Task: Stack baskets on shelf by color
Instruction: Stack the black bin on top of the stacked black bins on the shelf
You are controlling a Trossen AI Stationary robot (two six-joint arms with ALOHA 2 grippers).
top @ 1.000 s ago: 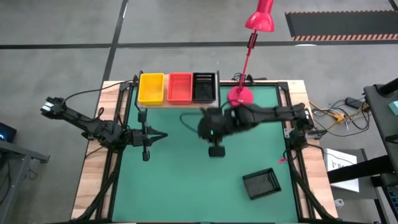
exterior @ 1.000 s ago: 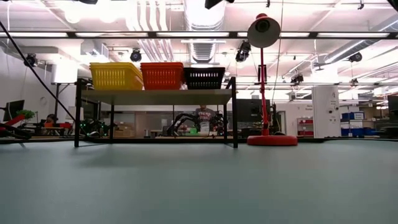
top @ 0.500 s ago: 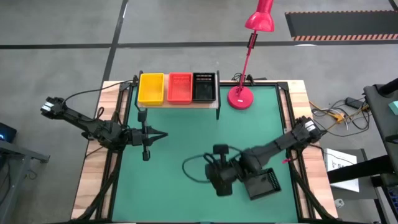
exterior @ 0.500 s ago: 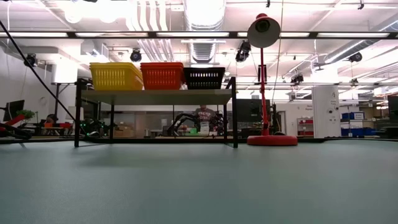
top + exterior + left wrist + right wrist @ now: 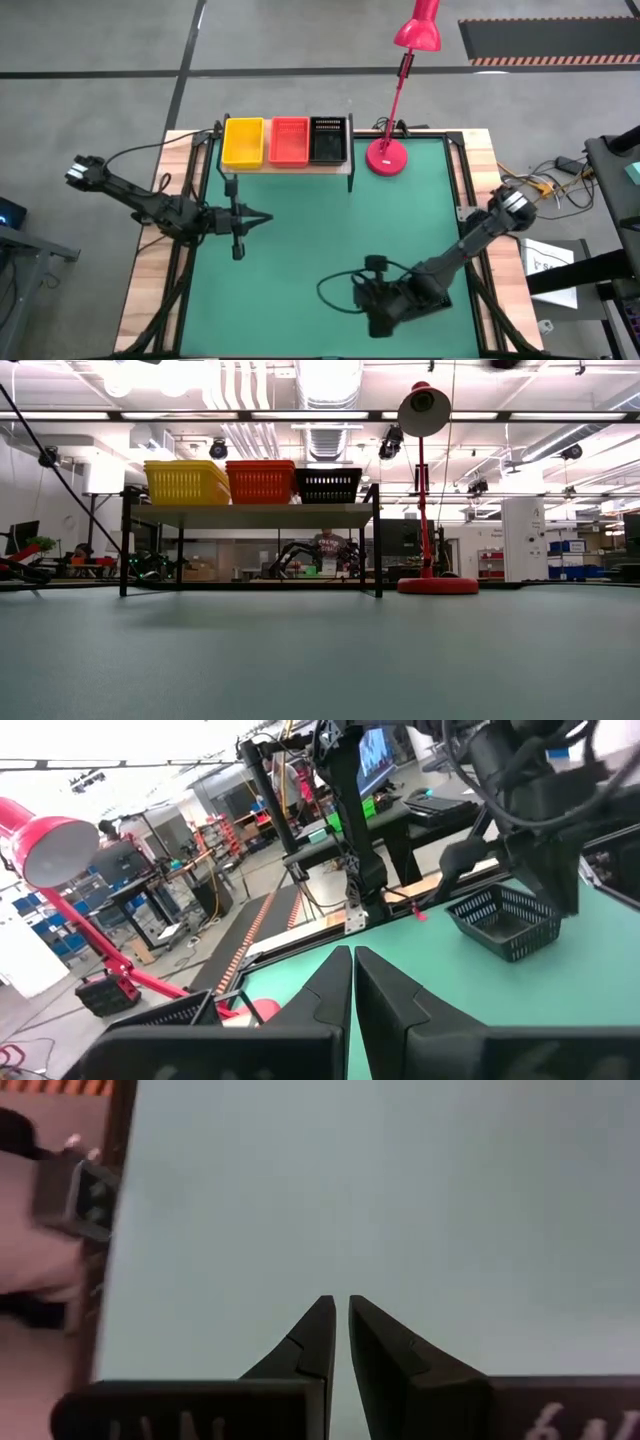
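Note:
The shelf stands at the table's far edge and also shows in the low view. On its plank sit yellow baskets, red-orange baskets and black baskets, side by side. One more black basket rests on its bottom on the green table near the near right; in the high view my right arm covers it. My right gripper is shut and empty, above the table just left of that basket. My left gripper is shut and empty at the left middle.
A red desk lamp stands on its round base right of the shelf, and its head reaches beyond the far edge. A cable loops beside my right wrist. Bare green table lies between the shelf and the two grippers.
My right gripper has swung from just in front of the shelf and lamp base toward the table's near edge. It now sits low at the near right, its arm over the lone black basket. The basket has stayed where it was.

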